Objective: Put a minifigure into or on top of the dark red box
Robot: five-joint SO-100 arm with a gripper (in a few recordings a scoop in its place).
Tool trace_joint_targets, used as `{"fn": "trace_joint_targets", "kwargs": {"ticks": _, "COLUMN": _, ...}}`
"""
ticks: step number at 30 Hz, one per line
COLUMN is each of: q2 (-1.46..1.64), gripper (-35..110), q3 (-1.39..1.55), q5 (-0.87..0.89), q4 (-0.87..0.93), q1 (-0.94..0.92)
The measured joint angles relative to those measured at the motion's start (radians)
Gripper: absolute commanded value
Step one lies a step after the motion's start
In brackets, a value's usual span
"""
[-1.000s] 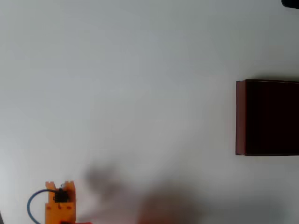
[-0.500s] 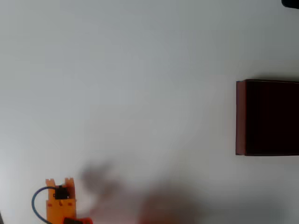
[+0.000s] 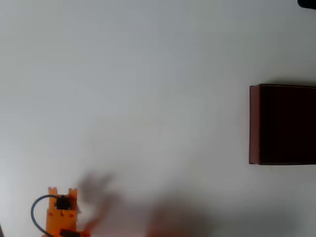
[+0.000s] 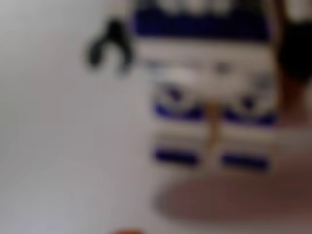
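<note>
In the overhead view, the box (image 3: 282,124) is seen at the right edge of the white tabletop (image 3: 148,89), and an orange arm part (image 3: 60,212) at the bottom-left corner, well apart from it. In the wrist view, the blurred minifigure (image 4: 212,97) is seen very close, upright on the tabletop. Whether the gripper is wide or narrow cannot be told.

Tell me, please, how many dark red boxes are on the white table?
1. The large rectangular dark red box, with a lighter brick-red side wall, lies at the overhead view's right edge, cut off by the frame, so another beyond that edge would be hidden.
</note>
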State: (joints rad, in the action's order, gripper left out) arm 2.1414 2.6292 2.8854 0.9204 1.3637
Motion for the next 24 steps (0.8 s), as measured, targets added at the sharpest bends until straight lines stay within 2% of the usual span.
{"fn": "trace_joint_targets", "kwargs": {"ticks": 24, "q2": -0.103, "gripper": 20, "q3": -0.060, "q5": -0.123, "q4": -0.051, "q1": -0.080}}
